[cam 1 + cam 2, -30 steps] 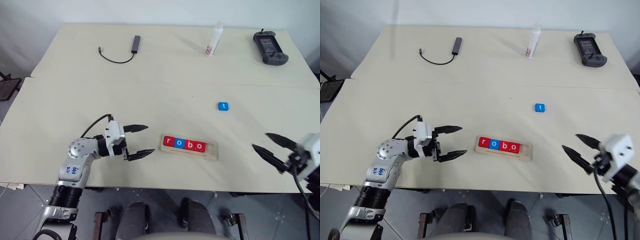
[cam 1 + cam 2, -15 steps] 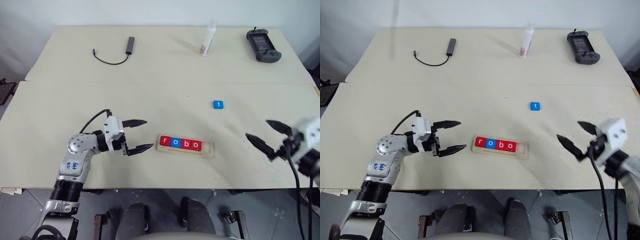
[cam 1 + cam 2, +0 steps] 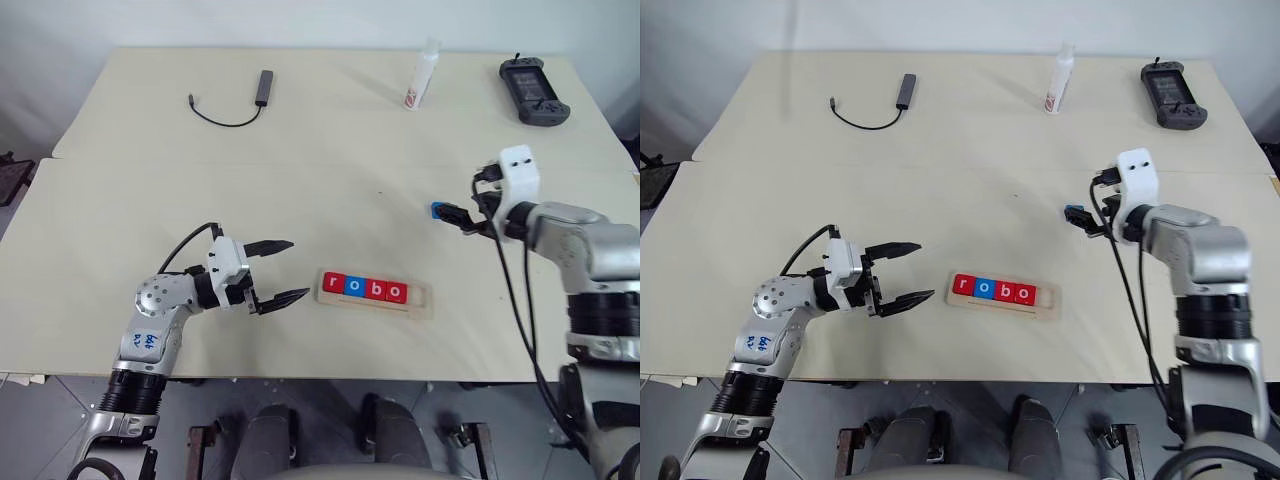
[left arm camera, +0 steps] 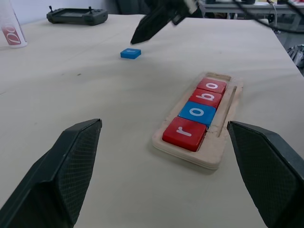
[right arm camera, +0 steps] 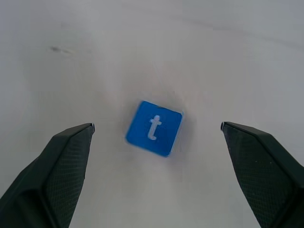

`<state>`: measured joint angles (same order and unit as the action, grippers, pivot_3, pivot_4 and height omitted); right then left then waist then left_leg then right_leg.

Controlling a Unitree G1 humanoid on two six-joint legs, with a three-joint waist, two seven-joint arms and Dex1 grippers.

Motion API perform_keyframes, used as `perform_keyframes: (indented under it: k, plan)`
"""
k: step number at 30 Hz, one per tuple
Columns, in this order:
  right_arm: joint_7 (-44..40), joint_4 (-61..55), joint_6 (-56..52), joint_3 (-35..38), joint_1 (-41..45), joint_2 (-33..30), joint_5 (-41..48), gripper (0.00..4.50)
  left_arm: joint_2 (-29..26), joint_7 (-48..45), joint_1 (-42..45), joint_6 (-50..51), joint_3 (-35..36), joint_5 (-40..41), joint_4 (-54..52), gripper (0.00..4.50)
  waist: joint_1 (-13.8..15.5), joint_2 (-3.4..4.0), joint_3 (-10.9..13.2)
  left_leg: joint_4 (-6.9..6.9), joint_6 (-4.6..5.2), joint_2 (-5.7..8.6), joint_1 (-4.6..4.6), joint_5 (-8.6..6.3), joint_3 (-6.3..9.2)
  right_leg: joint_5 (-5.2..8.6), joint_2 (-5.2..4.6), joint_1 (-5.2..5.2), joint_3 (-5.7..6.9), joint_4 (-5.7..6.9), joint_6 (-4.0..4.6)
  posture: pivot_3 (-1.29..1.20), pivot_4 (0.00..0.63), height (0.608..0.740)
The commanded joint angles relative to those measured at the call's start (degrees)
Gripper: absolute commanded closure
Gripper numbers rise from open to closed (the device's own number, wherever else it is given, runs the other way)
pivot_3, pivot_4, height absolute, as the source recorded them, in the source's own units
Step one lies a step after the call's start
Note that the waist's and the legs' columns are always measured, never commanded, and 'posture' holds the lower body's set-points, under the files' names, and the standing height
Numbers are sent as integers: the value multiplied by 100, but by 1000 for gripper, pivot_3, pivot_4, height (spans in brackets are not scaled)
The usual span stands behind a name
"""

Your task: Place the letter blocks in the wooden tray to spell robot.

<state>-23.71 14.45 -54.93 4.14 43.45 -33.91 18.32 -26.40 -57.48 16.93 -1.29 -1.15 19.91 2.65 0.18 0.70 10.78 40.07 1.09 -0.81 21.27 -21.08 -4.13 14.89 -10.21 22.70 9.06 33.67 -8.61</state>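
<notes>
The blue t block (image 5: 154, 128) lies flat on the table (image 3: 300, 170), well apart from the wooden tray (image 3: 420, 300), beyond its empty right end. In the right wrist view I see it in the middle between the two fingers, the white letter up and the block a little turned, not square to the fingers.

The tray is near the front edge of the table and already holds four blocks (image 3: 366, 288) touching in a row: red r, blue o, red b, red o. The last place, at the right end, is bare wood, so only the t is missing.

What changes is my right gripper (image 5: 154, 190). One second ago it was low at the right edge of the table, far from the block; now it has come forward and inward and hangs just over the t, tilted down. Its fingers are spread wide, one on each side of the block, and I judge they do not touch it yet.

The left gripper (image 3: 280, 272) has stayed just beside the left end of the tray, fingers spread too, holding nothing.

For the task this means the reach is almost done. I think the next move is to go down and close on the block, and its small turn could make the grip slip.
</notes>
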Motion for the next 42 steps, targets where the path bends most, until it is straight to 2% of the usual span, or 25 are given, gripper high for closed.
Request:
perform_keyframes:
  k: [1, 2, 5, 12, 17, 22, 25, 29, 34, 36, 39, 42]
  plan:
    - [310, 346, 296, -64, 172, 178, -336, 33, 10, 90, -84, -54, 12, 0, -281, 0, -22, 0, 0, -2, 0, -1, 0, 0, 0, 0, 0, 1, 1, 0, 0, 0, 150, 740]
    - [374, 401, 271, -81, 184, 235, -390, 33, 11, 112, -111, -50, 12, 0, -311, 0, -42, 2, -1, -4, 0, 0, 0, 0, 0, 0, 0, 2, 1, -1, 0, 0, 150, 740]
    - [471, 400, 293, 0, 155, 408, -403, 625, 7, 178, -205, -26, 31, 14, -407, 0, -49, 2, -1, -3, 0, -1, -2, 0, -2, 0, 0, 1, -1, 1, 0, 0, 150, 740]
    - [537, -198, 159, 178, -142, 518, -375, 2964, 37, 203, -241, -23, -26, 23, -424, 0, -36, 2, -1, 0, -1, -3, -4, 1, -3, 0, 1, 1, -3, 4, 0, 0, 150, 740]
    - [489, -1712, -80, 616, -741, 442, -46, 2964, 113, 132, -150, -19, -125, 35, -363, 0, -26, 3, -1, -4, -1, -2, 0, 0, -2, 0, 1, 3, -1, 0, 0, 0, 150, 740]
    - [757, -3923, -1101, 1190, -2219, 167, 41, 2964, 179, -26, -9, -11, -237, 70, -183, 0, 51, 2, -2, -7, -1, -1, 2, 0, 3, 0, 1, 4, 1, -3, 0, 0, 150, 740]
    - [813, -5062, -1587, 1747, -3110, 474, 293, 2964, 176, -166, 87, 56, -273, 106, -49, 0, 77, 3, -2, -5, 0, 1, 1, -1, -4, 0, 0, 3, -4, -5, 0, 0, 150, 740]
    - [1038, -5972, -1749, 2061, -4163, 910, 255, 2964, 168, -347, 218, 131, -305, 120, 90, 0, 77, 5, -3, -5, -3, -7, -6, -1, -6, 0, 8, 3, -8, -3, 0, 0, 150, 740]
    - [1272, -6454, -1818, 2042, -4614, 1572, 315, 2964, 183, -453, 473, 82, -302, 77, 312, 0, 56, 6, -4, -3, -3, -6, -11, -1, -13, 0, 8, 3, -17, 1, 0, 0, 150, 740]
    - [1289, -6469, -1794, 2034, -4590, 1669, 329, 2288, 182, -476, 513, 59, -298, 63, 351, 0, 49, 6, -4, -3, -3, -6, -13, -1, -12, 0, 8, 3, -17, 3, 0, 0, 150, 740]
    - [1138, -6399, -1780, 1968, -4521, 1424, 343, 1310, 169, -496, 519, 35, -293, 50, 359, 0, 34, 9, -6, -4, -2, -5, -12, -1, -11, 0, 8, 3, -17, 2, 1, 0, 150, 740]
    - [150, -6207, -1829, 2073, -4561, 536, 847, 287, 130, -500, 462, 36, -266, 59, 303, 0, 22, 9, -5, -2, -1, -3, -9, -2, -10, 0, 8, 4, -16, -1, 1, 0, 150, 740]
